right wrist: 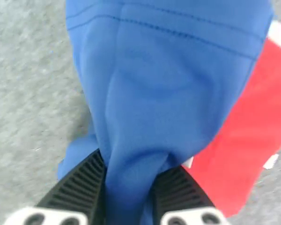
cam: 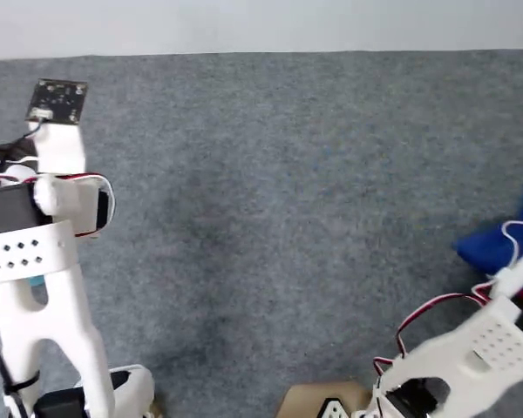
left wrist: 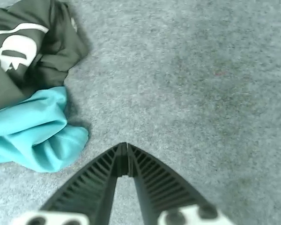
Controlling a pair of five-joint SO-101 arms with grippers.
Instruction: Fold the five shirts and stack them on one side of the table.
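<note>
Jaws of right gripper (right wrist: 133, 166) pinch blue shirt (right wrist: 168, 70), red shirt (right wrist: 243, 131) half-covered — left gripper (left wrist: 127, 147) closed.

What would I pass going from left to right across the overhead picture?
White arm → bare grey table → blue shirt at the right edge. The other arm overlaps the shirt, so it is left unplaced.
</note>
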